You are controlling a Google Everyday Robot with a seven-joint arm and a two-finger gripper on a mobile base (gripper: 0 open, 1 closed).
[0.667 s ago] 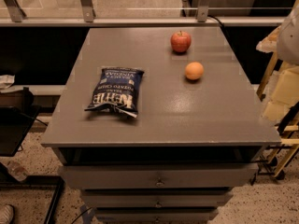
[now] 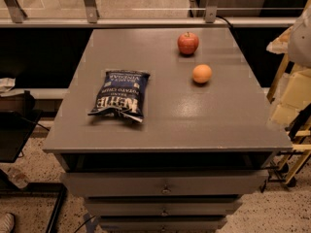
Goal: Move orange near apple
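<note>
the tool (image 2: 293, 97) at the right edge is blocky pale cream below a whitish arm (image 2: 302, 33).

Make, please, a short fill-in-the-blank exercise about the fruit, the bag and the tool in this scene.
1. The apple has the colour ___.
2. In the picture, the orange lies to the ___ of the Kettle chip bag.
3. The fruit farther from the front edge of the cabinet top is the ___.
4. The tool is in view below a pale arm part at the picture's ___ edge.
Missing words: red; right; apple; right.
</note>
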